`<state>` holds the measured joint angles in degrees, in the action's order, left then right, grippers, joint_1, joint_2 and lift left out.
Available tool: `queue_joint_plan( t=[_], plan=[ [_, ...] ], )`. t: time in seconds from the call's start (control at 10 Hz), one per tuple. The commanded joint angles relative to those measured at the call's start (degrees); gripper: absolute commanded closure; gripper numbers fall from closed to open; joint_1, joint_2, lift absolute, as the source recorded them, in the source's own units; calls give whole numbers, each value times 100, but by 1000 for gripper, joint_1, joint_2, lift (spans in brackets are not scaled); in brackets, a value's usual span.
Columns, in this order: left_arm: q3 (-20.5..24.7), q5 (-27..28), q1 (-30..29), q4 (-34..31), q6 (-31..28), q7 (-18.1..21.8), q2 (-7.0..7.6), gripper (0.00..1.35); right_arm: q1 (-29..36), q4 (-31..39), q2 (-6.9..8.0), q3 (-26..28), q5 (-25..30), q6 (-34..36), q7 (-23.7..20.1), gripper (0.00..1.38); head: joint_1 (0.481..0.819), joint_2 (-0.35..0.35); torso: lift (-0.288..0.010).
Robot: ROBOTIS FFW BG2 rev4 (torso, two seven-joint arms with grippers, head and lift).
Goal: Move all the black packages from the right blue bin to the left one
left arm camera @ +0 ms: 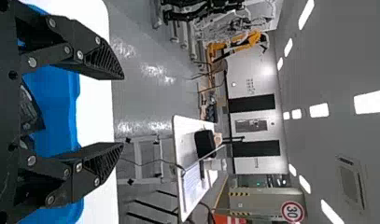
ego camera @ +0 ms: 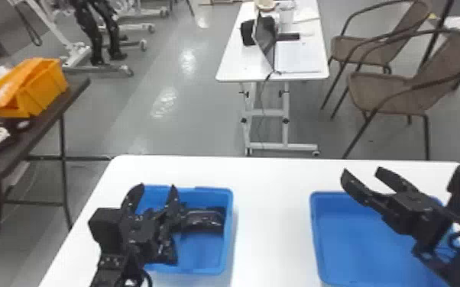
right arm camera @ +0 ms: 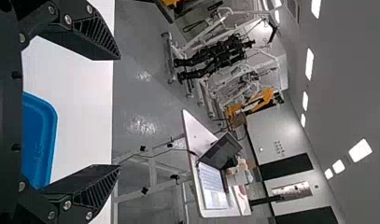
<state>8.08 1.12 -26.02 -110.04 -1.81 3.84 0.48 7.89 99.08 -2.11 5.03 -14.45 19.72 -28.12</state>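
In the head view my left gripper (ego camera: 154,191) is over the left blue bin (ego camera: 230,229), fingers spread with nothing between them. Black packages (ego camera: 204,220) lie in that bin, partly hidden behind the gripper. My right gripper (ego camera: 361,175) stands open above the right blue bin (ego camera: 313,229), whose visible floor is bare. From the left wrist, the open left gripper (left arm camera: 123,111) has the blue bin (left arm camera: 61,107) and part of a black package (left arm camera: 30,112) behind its fingers. In the right wrist view the right gripper (right arm camera: 118,112) is open near a corner of the blue bin (right arm camera: 50,126).
Both bins stand on a white table (ego camera: 271,213), with a gap between them. Beyond it are another white table (ego camera: 237,68) with a laptop and brown chairs (ego camera: 393,91). A dark table (ego camera: 42,129) with an orange bin (ego camera: 46,87) stands at the left.
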Motion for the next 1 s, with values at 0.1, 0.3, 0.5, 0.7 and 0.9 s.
queue_joint_plan(
  t=[0.1, 0.3, 0.5, 0.7, 0.9],
  plan=[
    [-280, -832, 115, -9, 488, -181, 40, 159, 573, 446, 53, -2, 320, -803, 527, 206, 695, 134, -39],
    [-561, -771, -149, -299, 963, -744, -63, 159, 1153, 630, 216, -2, 294, -1611, 1072, 206, 695, 97, -39],
    [-632, -727, -641, -677, 1086, -1016, -63, 159, 1672, 903, 216, 16, 338, -1682, 1195, 206, 695, 71, -39],
    [-720, -788, -1423, -1073, 717, -1219, 233, 159, 2410, 1395, 216, 139, 461, -1673, 1335, 206, 695, 66, -39],
    [-702, -384, -1933, -1380, 418, -1306, 567, 159, 3272, 1913, 216, 121, 786, -1541, 1555, 205, 695, 55, -39]
  ],
)
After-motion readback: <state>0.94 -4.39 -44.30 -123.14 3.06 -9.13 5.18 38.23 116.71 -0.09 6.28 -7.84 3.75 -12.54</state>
